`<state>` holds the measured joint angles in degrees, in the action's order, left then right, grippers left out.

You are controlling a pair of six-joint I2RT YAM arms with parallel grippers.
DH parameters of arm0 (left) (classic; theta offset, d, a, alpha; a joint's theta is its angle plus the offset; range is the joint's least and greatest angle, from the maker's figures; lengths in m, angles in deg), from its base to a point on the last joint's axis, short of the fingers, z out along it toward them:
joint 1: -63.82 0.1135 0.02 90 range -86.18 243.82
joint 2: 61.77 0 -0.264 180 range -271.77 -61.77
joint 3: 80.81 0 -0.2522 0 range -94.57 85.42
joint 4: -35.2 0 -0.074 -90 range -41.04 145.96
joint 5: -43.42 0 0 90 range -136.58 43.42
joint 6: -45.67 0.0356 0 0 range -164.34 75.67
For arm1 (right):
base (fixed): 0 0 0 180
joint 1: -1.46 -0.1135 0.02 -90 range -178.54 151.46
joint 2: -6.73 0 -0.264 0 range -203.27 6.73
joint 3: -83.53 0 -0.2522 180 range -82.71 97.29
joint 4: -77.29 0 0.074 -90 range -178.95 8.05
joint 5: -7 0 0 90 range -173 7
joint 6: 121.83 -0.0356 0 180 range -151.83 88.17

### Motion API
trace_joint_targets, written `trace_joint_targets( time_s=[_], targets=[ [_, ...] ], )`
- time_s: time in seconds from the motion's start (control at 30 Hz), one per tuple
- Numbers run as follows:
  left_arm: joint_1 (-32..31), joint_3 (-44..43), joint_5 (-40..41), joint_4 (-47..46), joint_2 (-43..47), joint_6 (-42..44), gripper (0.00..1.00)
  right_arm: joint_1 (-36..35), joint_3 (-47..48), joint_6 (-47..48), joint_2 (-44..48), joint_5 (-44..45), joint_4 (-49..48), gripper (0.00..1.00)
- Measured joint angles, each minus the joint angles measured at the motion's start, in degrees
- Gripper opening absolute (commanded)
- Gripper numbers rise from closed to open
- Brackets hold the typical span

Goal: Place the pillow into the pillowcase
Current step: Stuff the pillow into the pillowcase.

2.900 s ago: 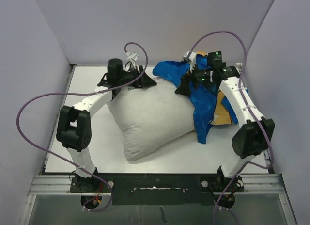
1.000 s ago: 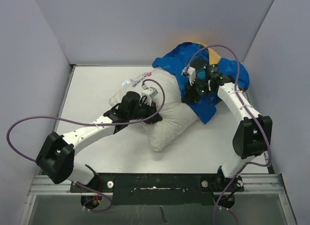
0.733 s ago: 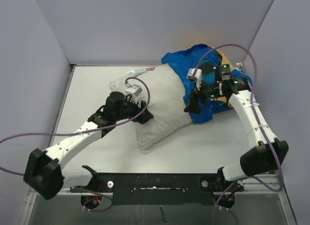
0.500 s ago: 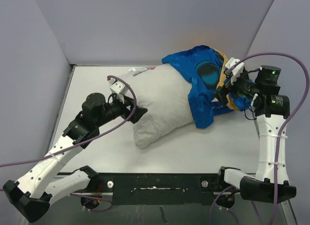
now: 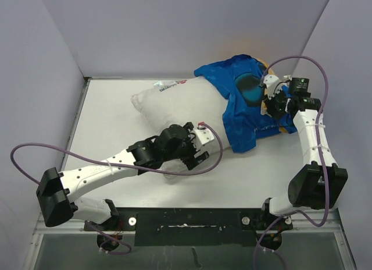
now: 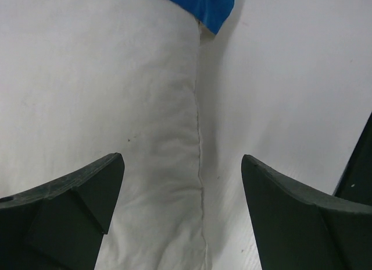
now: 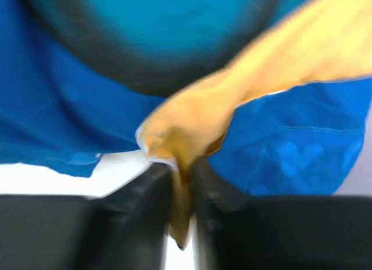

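Nearest the bases, the left arm (image 5: 99,170) reached low across the table (image 5: 110,118) toward the right. The left jaws stood well apart over the near edge of the pillow (image 5: 174,107) and held nothing. In the left wrist view the pillow's (image 6: 116,78) seam ran up between them, with bare table (image 6: 290,78) to its right. Whether the tips touched the fabric could not be told.

The pillow lay slantwise across the middle of the table, with a small printed label (image 5: 171,85) at its far edge. Its right end was covered by the pillowcase (image 5: 241,110), whose blue corner (image 6: 212,2) showed just past the seam.

Farther back at the right, the pillowcase lay bunched against the back wall, with a dark round print (image 5: 247,86) on top. The right arm (image 5: 311,130) bent in over it. The right jaws were nearly together, clamped on a mustard-yellow fold (image 7: 192,124) of the pillowcase (image 7: 75,124).
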<state>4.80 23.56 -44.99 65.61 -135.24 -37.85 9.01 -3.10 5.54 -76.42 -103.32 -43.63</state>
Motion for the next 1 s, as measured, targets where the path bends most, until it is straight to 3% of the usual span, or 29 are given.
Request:
trace_joint_targets(
  time_s=[0.13,0.2,0.3,0.47,0.5,0.63,0.73,0.9,1.0],
  targets=[
    [-1.4,-0.2,1.0,-0.3,-4.2,6.9,0.84,3.8,-0.3,-1.9,-1.3,8.7,-5.4,0.0],
    [-1.7,-0.3,1.1,-0.8,-5.0,9.7,0.85,8.3,-1.6,-2.6,-0.8,13.4,-10.5,0.09],
    [-2.0,-0.3,1.2,-1.9,-5.2,12.4,0.87,15.0,-3.3,-3.5,-0.3,20.2,-16.5,0.33],
    [-2.4,-0.3,1.1,-4.5,-5.2,15.0,0.98,19.1,-3.9,-3.8,-1.4,24.9,-18.2,0.91],
    [-2.5,-0.3,1.1,-4.8,-5.2,15.4,0.98,19.2,-4.2,-3.7,-1.2,23.2,-17.4,0.98],
    [-3.6,-0.3,0.7,-7.7,-6.6,19.5,0.98,18.6,-7.8,-3.6,5.2,7.7,-11.3,0.98],
    [-5.7,-0.3,1.8,-10.4,-9.4,25.1,0.98,17.6,-10.5,-2.0,14.6,-9.2,-7.5,0.98],
    [-9.1,0.1,7.5,-15.3,-15.9,36.5,0.98,11.8,-13.2,9.8,25.5,-36.6,0.6,0.99],
    [-9.1,2.5,11.6,-22.0,-18.7,42.3,0.98,4.5,-17.7,9.8,25.6,-39.4,-0.8,0.99]
  ],
)
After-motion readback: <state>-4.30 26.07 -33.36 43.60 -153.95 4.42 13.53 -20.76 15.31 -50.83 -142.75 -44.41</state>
